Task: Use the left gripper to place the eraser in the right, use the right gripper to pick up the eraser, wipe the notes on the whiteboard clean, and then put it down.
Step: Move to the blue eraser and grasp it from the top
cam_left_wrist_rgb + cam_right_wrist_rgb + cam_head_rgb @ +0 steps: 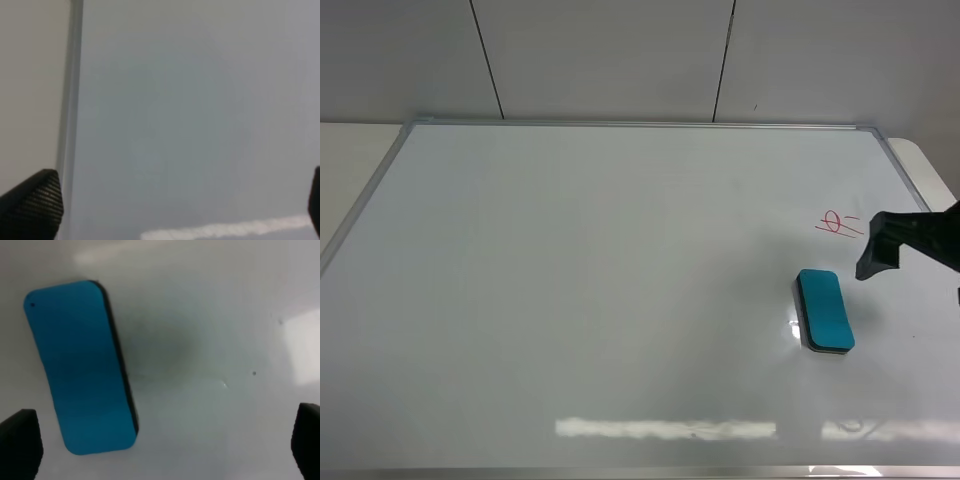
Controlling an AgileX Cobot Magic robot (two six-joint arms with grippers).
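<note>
Exterior high view for bearings: locate the eraser (825, 311) lying flat on the right part of the whiteboard (600, 300), near the notes (835, 222) but clear of them, touched by nothing; find the right claw (878, 247) hovering just beside it, spread wide and empty; check the right wrist view and note the eraser off toward one finger and slightly skewed, not centred in the gap; shift sideways until centred; twist a little to square up with the long sides; come straight down, stopping just short of the glossy surface; close on the teal sides above the dark felt, keeping the base level for wiping; steer clear of the red scribble until gripped; leave the left claw (172, 205), likewise spread and empty, over an edge of the whiteboard
</note>
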